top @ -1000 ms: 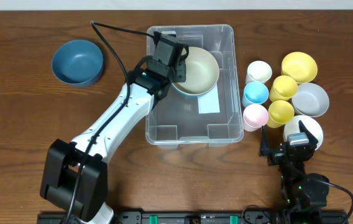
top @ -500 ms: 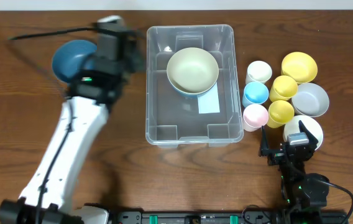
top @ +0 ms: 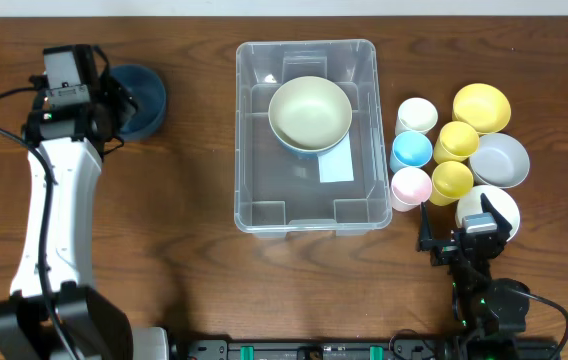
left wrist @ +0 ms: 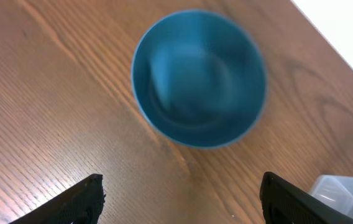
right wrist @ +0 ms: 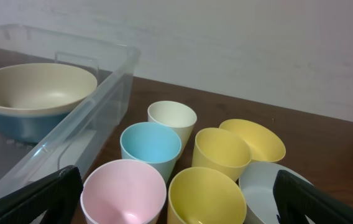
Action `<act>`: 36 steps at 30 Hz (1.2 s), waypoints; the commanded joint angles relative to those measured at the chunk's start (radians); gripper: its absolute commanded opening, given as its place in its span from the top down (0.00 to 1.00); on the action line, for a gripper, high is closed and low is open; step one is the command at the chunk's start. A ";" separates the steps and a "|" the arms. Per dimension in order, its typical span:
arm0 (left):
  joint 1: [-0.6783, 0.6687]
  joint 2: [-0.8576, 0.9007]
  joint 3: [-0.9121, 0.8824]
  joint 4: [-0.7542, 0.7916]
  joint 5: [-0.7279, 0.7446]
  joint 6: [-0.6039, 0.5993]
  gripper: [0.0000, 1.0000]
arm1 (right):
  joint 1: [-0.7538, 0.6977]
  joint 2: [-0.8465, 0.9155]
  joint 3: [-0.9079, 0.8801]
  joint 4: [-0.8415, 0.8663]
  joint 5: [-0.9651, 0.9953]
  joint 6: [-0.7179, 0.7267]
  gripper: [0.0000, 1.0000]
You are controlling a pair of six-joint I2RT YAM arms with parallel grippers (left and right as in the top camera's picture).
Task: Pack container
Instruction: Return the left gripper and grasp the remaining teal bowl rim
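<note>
The clear container stands mid-table. Inside it a beige bowl rests in a blue bowl at the far end; both also show in the right wrist view. A white label shows on the container's floor. My left gripper is open and empty, hovering beside a dark blue bowl on the table at the far left. In the left wrist view that bowl lies ahead of the open jaws. My right gripper is open and empty, above the table at the front right, in front of the cups.
Right of the container stand a white cup, a light blue cup, a pink cup, two yellow cups, a yellow bowl, a grey bowl and a white bowl.
My left arm has let go of the beige bowl in the container and swung left to the dark blue bowl. The right arm has not moved.
</note>
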 commanded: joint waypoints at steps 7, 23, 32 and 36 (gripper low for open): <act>0.117 0.165 0.015 0.008 0.213 -0.095 0.19 | -0.005 -0.001 -0.002 -0.004 -0.004 -0.007 0.01; 0.151 0.313 0.015 0.131 0.268 -0.127 0.20 | -0.005 -0.001 -0.002 -0.004 -0.004 -0.007 0.01; 0.151 0.377 0.015 0.149 0.267 -0.154 0.24 | -0.005 -0.001 -0.002 -0.004 -0.004 -0.007 0.01; 0.152 0.389 0.015 0.175 0.267 -0.153 0.48 | -0.005 -0.001 -0.002 -0.004 -0.004 -0.007 0.01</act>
